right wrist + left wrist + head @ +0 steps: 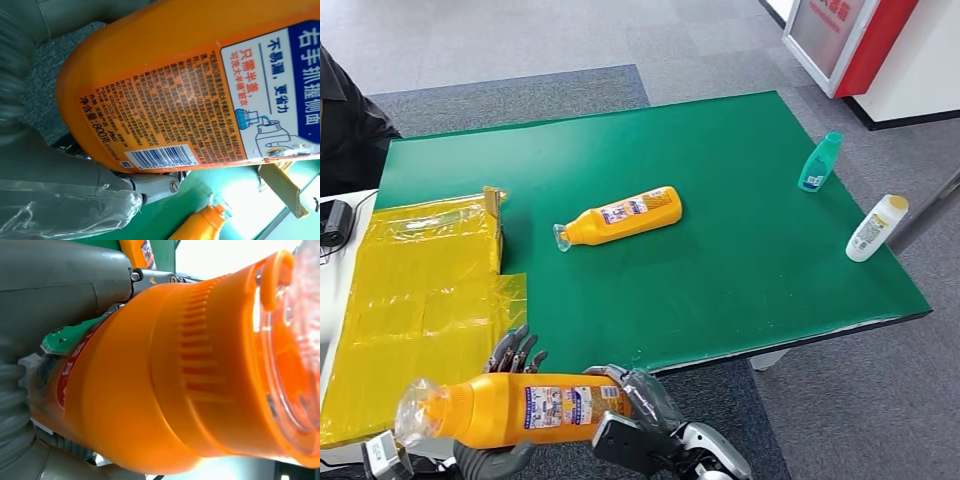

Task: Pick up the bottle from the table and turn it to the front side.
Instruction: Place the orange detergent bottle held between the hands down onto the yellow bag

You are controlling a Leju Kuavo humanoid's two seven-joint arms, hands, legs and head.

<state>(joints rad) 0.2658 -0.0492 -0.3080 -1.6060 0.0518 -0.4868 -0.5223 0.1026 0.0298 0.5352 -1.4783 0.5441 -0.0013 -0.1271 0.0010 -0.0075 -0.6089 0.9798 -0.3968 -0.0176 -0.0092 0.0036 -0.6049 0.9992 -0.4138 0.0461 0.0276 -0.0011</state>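
I'm looking down on the green table point(743, 250), with a yellow plastic sheet point(410, 300) spread over its left end and a small cardboard piece point(494, 215) standing at that sheet's far edge. A second orange bottle point(626, 217) lies on its side near the table's middle. Toward the right edge lie a teal bottle point(820, 162) and, nearer the front right corner, a white bottle with a yellow cap point(876, 228).

The orange detergent bottle point(520, 408) I'm working with is already off the table, held lying level in front of the near edge, its clear cap point(416, 412) pointing to the robot's left. My left hand point(505, 400) grips it around the neck end, fingers showing behind the body. My right hand point(641, 420) grips the base end.

The pick-up looks done. In the right wrist view the fine-print label with barcode point(158, 125) faces the camera, so I judge the back side is showing there. What remains is rotating the bottle until its front label faces forward.
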